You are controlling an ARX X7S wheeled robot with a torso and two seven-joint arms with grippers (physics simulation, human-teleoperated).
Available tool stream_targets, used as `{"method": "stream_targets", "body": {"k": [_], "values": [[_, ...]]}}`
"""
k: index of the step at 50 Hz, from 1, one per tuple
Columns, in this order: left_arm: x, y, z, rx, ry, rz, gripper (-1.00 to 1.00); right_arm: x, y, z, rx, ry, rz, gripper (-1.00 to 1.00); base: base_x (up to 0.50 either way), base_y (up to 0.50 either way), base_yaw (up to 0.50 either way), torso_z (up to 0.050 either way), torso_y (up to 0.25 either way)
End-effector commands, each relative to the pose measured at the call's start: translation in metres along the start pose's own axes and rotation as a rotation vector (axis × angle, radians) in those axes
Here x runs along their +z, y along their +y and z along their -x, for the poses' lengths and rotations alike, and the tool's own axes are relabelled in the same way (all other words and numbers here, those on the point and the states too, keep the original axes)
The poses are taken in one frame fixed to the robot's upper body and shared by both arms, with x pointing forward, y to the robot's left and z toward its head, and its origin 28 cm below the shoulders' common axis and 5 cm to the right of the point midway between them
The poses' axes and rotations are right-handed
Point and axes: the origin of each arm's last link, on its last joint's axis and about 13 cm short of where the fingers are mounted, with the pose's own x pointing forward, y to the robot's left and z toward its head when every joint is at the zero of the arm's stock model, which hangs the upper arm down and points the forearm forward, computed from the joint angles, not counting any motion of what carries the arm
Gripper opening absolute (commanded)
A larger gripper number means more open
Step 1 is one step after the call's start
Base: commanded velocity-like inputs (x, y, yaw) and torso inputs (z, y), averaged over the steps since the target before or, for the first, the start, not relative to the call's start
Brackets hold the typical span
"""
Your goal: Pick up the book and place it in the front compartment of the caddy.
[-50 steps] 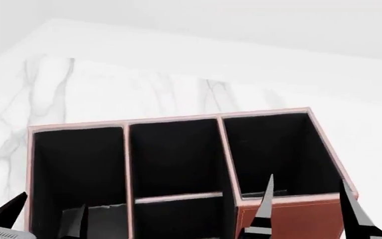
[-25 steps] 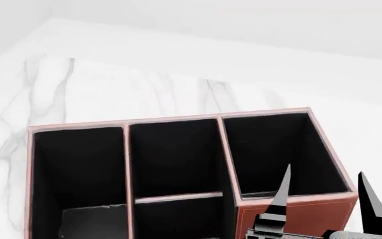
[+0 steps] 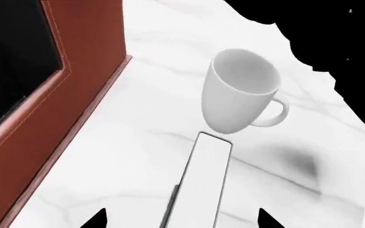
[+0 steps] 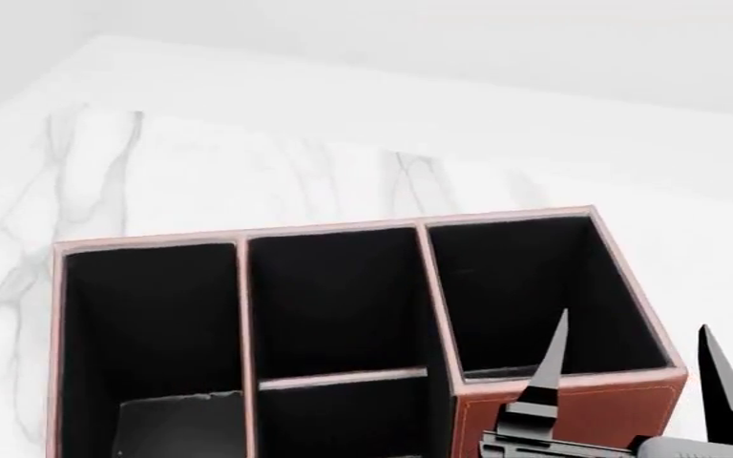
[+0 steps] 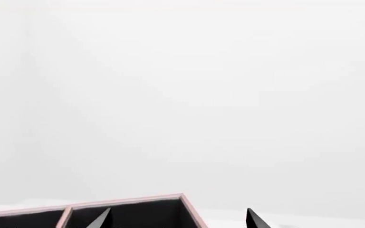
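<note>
- White marble tabletop (image 4: 214, 172) under everything, plain pale wall behind.
- book (image 3: 203, 183) stands on edge on the marble, white page edge up, between the 2 tips of the left gripper (image 3: 181, 219), which are spread wide and touch nothing.
- white mug (image 3: 241, 92) just beyond the book's far end, about 12 o'clock from it in left wrist view; touching or not, cannot tell.
- caddy (image 4: 571, 415) reddish-brown wall near the book, 10 o'clock side.
- front compartment (image 4: 335, 305) black-lined, holds nothing.
- right gripper (image 4: 634, 382) at 5 o'clock in head view, jaws released, over the caddy's right end.
</note>
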Motion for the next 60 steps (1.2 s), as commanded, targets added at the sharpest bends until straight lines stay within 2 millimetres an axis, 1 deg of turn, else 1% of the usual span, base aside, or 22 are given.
{"method": "stream_targets", "body": {"k": [1, 11, 13, 16, 19, 27, 36, 37, 41, 46, 48, 51, 54, 60], "values": [[-0.003, 0.001, -0.005, -0.07, 0.048, -0.015, 1.0, -0.001, -0.002, -0.001, -0.019, 0.003, 0.007, 1.0, 0.0, 0.0, 0.0, 0.0, 0.0], [-0.012, 0.009, -0.016, -0.086, 0.13, -0.061, 1.0, -0.002, -0.001, 0.0, -0.014, 0.003, 0.01, 1.0, 0.0, 0.0, 0.0, 0.0, 0.0], [-0.015, 0.014, -0.019, -0.085, 0.152, -0.073, 1.0, -0.003, -0.001, 0.0, -0.012, 0.003, 0.01, 1.0, 0.0, 0.0, 0.0, 0.0, 0.0], [-0.015, 0.021, -0.022, -0.072, 0.164, -0.07, 1.0, -0.004, -0.001, 0.001, -0.009, 0.003, 0.011, 1.0, 0.0, 0.0, 0.0, 0.0, 0.0], [-0.014, 0.024, -0.022, -0.068, 0.165, -0.076, 1.0, -0.003, -0.001, 0.0, -0.009, 0.004, 0.012, 1.0, 0.0, 0.0, 0.0, 0.0, 0.0], [-0.017, 0.023, -0.026, -0.092, 0.178, -0.092, 1.0, -0.003, 0.0, 0.0, -0.006, 0.003, 0.012, 1.0, 0.0, 0.0, 0.0, 0.0, 0.0], [-0.022, 0.026, -0.033, -0.089, 0.186, -0.109, 1.0, -0.004, 0.0, 0.0, -0.005, 0.002, 0.013, 1.0, 0.0, 0.0, 0.0, 0.0, 0.0], [-0.022, 0.027, -0.034, -0.077, 0.177, -0.115, -1.0, -0.007, 0.0, 0.001, -0.005, 0.002, 0.014, 1.0, 0.0, 0.0, 0.0, 0.0, 0.0], [-0.023, 0.026, -0.034, -0.079, 0.168, -0.14, -1.0, -0.003, 0.0, 0.0, -0.004, 0.001, 0.013, 1.0, 0.0, 0.0, 0.0, 0.0, 0.0], [-0.021, 0.026, -0.032, -0.078, 0.162, -0.147, -1.0, -0.007, 0.0, 0.002, -0.002, 0.001, 0.014, 1.0, 0.0, 0.0, 0.0, 0.0, 0.0], [-0.02, 0.025, -0.031, -0.077, 0.154, -0.153, -1.0, -0.004, 0.0, 0.001, -0.001, 0.0, 0.014, 1.0, 0.0, 0.0, 0.0, 0.0, 0.0], [-0.018, 0.026, -0.031, -0.069, 0.147, -0.161, -1.0, -0.007, 0.0, 0.002, -0.001, 0.0, 0.013, 1.0, 0.0, 0.0, 0.0, 0.0, 0.0], [-0.014, 0.027, -0.029, -0.062, 0.133, -0.169, -1.0, -0.003, 0.0, 0.001, 0.0, -0.001, 0.014, 1.0, 0.0, 0.0, 0.0, 0.0, 0.0], [-0.007, 0.026, -0.025, -0.061, 0.101, -0.191, -1.0, -0.006, 0.001, 0.003, 0.002, -0.003, 0.015, 1.0, 0.0, 0.0, 0.0, 0.0, 0.0]]}}
